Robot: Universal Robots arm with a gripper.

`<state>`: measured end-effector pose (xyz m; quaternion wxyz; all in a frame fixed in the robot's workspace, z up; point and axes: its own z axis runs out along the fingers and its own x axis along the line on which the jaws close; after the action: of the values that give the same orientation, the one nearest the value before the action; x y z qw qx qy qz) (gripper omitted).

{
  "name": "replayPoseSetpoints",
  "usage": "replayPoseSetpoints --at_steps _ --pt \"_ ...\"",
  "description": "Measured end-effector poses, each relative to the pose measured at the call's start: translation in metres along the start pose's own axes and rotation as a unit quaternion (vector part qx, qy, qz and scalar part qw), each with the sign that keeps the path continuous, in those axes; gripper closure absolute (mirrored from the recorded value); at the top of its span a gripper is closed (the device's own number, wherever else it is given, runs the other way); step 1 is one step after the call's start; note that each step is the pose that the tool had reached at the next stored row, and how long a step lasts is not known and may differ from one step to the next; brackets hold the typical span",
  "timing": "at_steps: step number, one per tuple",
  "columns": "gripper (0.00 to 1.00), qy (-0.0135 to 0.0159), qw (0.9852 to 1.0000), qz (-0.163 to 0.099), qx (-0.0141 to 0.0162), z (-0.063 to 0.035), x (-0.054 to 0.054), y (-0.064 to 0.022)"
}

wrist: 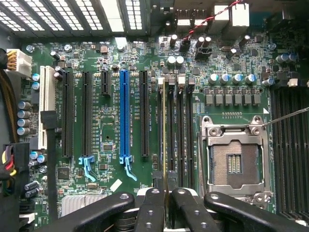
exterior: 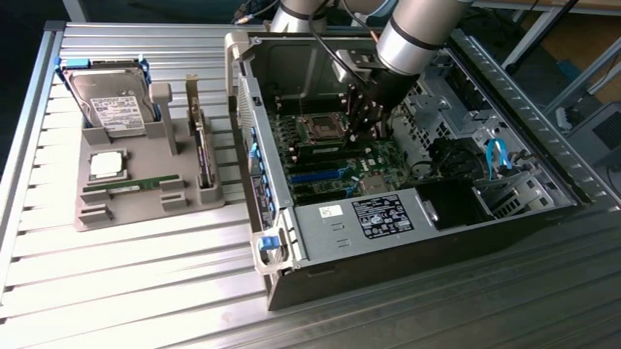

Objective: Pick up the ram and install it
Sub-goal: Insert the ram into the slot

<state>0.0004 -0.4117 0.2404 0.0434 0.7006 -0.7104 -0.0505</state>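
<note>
One robot arm (exterior: 412, 36) reaches down into one open computer case (exterior: 408, 276) that lies on the desk (exterior: 145, 276). Its one pincer (wrist: 166, 193) is squeezed narrow, and its two inner fingers (wrist: 152, 212) pinch the ram (wrist: 166, 135) between them. The ram shows edge-on as one thin strip. It stands up straight along the row of thin dark memory slots, where I count four. That row sits between the one blue card slot (wrist: 124, 116) and the one square processor socket (wrist: 234, 162), which is open and has no chip in it. I cannot tell how deep the ram sits in its slot.

In the exterior view the pincer (exterior: 367, 127) is just beside the socket (exterior: 322, 127). One gray tray (exterior: 126, 211) rests on the desk at 9 o'clock from the case. It holds four things: one hard drive (exterior: 115, 105) at its 12 o'clock end, one silver processor chip (exterior: 107, 165) near the middle, one spare green memory stick (exterior: 131, 187) standing on its long edge toward 6 o'clock, and one dark expansion card (exterior: 201, 156) standing on its edge at the 3 o'clock side.
</note>
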Motion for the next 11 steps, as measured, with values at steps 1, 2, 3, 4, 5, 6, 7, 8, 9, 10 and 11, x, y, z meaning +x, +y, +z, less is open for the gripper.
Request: replayPoseSetpoints --at_steps 1,2,3,4,5,6,7,8,9,10,11 --pt "0.87 0.0000 1.0000 0.000 0.0000 0.0000 0.0000 0.0000" --pt "0.87 -0.0001 1.0000 0.000 0.0000 0.0001 0.0000 -0.0002" --pt "0.87 0.0000 1.0000 0.000 0.0000 0.0001 -0.0001 -0.0008" --pt "0.87 -0.0001 1.0000 0.000 0.0000 0.0000 -0.0001 -0.0013" --pt "0.87 -0.0002 1.0000 0.000 0.0000 0.0000 -0.0001 -0.0016" --pt "0.87 -0.0002 1.0000 0.000 0.0001 0.0002 0.0000 -0.0017" --pt "0.87 -0.0003 1.0000 0.000 0.0001 0.0010 -0.0001 -0.0018" --pt "0.87 -0.0002 1.0000 0.000 0.0000 0.0017 -0.0001 -0.0019" --pt "0.87 -0.0001 1.0000 0.000 0.0001 0.0024 0.0000 -0.0020" --pt "0.87 0.0000 1.0000 0.000 0.0000 0.0024 0.0000 -0.0020" --pt "0.87 -0.0001 1.0000 0.000 0.0001 0.0024 0.0000 -0.0020"
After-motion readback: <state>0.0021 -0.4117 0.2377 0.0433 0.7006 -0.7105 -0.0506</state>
